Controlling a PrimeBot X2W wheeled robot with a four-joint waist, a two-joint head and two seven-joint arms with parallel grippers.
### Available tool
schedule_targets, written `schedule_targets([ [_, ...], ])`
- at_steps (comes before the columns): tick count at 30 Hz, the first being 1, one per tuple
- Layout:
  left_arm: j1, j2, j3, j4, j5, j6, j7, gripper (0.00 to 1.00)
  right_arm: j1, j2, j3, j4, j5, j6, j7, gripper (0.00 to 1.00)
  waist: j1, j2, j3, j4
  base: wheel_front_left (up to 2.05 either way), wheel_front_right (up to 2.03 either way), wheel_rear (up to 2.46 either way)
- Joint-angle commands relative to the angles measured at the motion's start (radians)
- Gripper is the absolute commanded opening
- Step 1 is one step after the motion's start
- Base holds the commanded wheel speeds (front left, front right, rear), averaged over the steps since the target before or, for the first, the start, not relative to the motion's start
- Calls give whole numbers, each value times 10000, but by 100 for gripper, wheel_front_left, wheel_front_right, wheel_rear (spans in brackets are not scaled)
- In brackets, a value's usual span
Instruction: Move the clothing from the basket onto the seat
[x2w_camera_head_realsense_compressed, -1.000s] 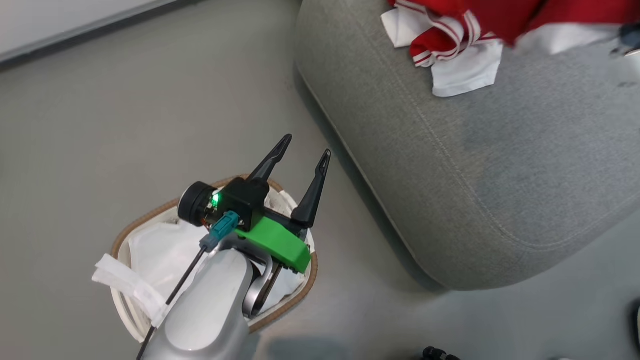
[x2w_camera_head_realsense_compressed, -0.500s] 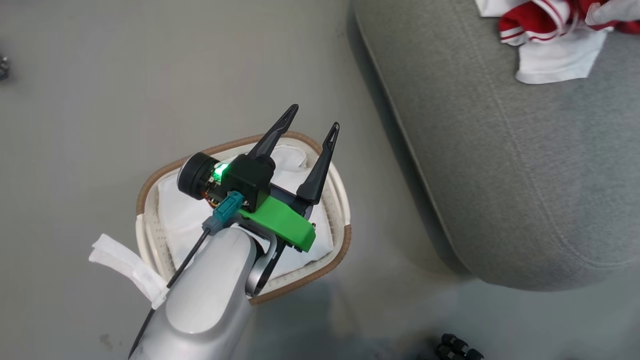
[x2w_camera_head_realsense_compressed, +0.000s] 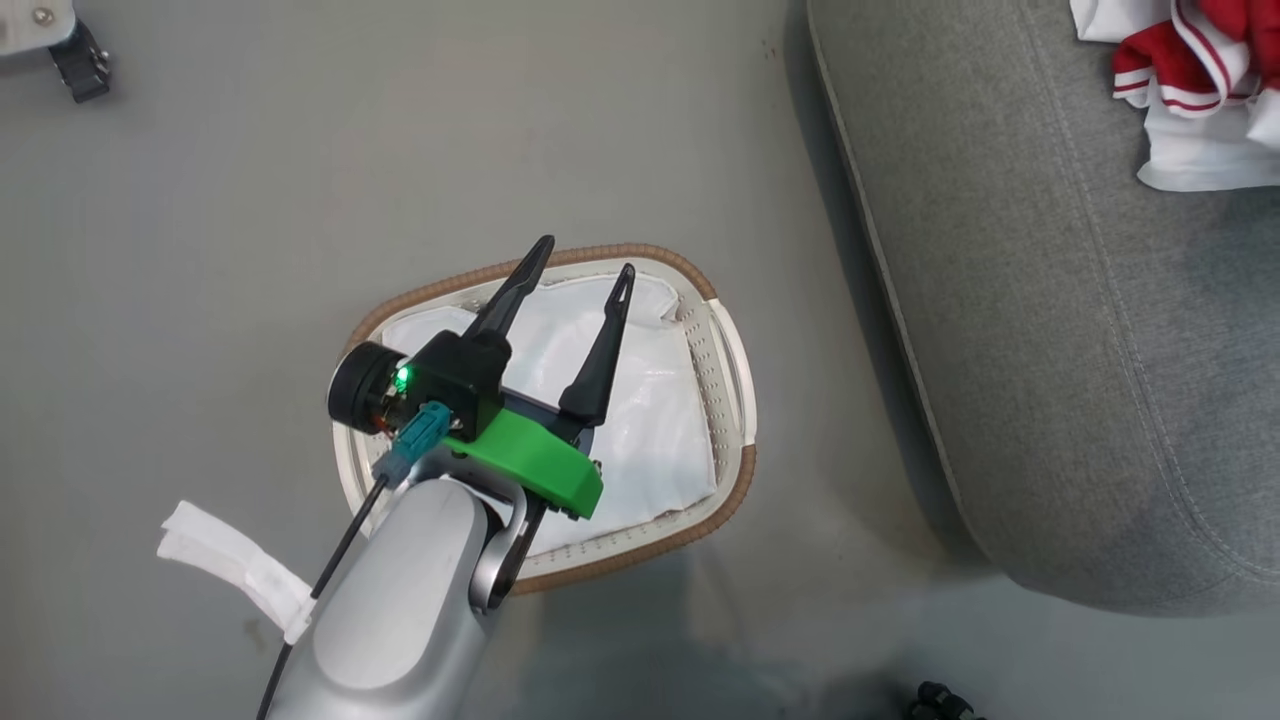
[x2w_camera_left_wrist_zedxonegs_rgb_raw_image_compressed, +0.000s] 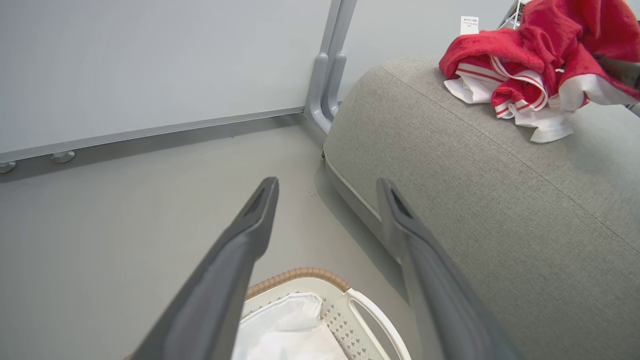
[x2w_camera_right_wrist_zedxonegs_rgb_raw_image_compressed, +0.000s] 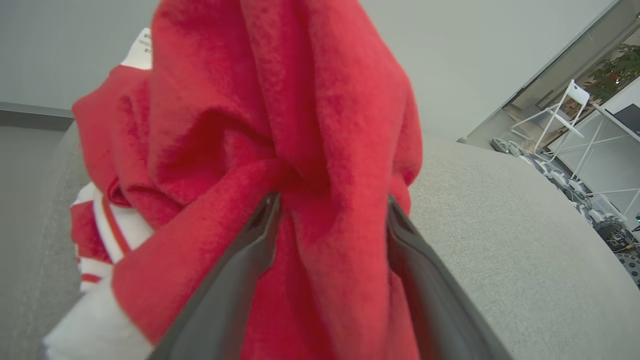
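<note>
The red clothing (x2w_camera_head_realsense_compressed: 1190, 60) with white trim lies bunched on the grey seat (x2w_camera_head_realsense_compressed: 1080, 350) at the head view's top right. In the left wrist view the clothing (x2w_camera_left_wrist_zedxonegs_rgb_raw_image_compressed: 525, 50) sits on top of the seat (x2w_camera_left_wrist_zedxonegs_rgb_raw_image_compressed: 475, 200). My right gripper (x2w_camera_right_wrist_zedxonegs_rgb_raw_image_compressed: 332, 200) is over the seat (x2w_camera_right_wrist_zedxonegs_rgb_raw_image_compressed: 500, 225), its fingers spread wide with a fold of red clothing (x2w_camera_right_wrist_zedxonegs_rgb_raw_image_compressed: 300, 125) bunched between them. My left gripper (x2w_camera_head_realsense_compressed: 586, 254) hangs open over the basket (x2w_camera_head_realsense_compressed: 735, 500), holding nothing. The basket's white liner (x2w_camera_head_realsense_compressed: 650, 400) shows inside. The basket rim (x2w_camera_left_wrist_zedxonegs_rgb_raw_image_compressed: 300, 274) lies below my left gripper (x2w_camera_left_wrist_zedxonegs_rgb_raw_image_compressed: 327, 182).
The basket stands on smooth grey floor just left of the seat's rounded edge. A white fabric strip (x2w_camera_head_realsense_compressed: 230, 565) lies by my left forearm. A wheeled foot (x2w_camera_head_realsense_compressed: 75, 55) stands at the top left. A wall base (x2w_camera_left_wrist_zedxonegs_rgb_raw_image_compressed: 150, 132) runs behind, and a white chair (x2w_camera_right_wrist_zedxonegs_rgb_raw_image_compressed: 565, 110) stands far off.
The head camera has swung: basket and seat sit further right in the picture. The blurred red garment at the top has settled on the seat. My left gripper stays open over the basket.
</note>
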Motion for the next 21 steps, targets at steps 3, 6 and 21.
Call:
schedule_targets([
  [3,378,17,321,-18,58,-35,-4,100,884,401,-57,-774,181,-14,-20,100,-1,0,-624,-171,0,0,0],
  [6,684,15,650,-42,113,-33,-4,100,1740,834,-26,-1708,383,-14,-18,100,-1,0,-1042,-250,0,0,0],
  [21,2306,7,2561,-245,719,369,-4,100,4400,2513,2327,-4316,1564,-14,-20,100,-1,0,-2755,323,0,0,0],
])
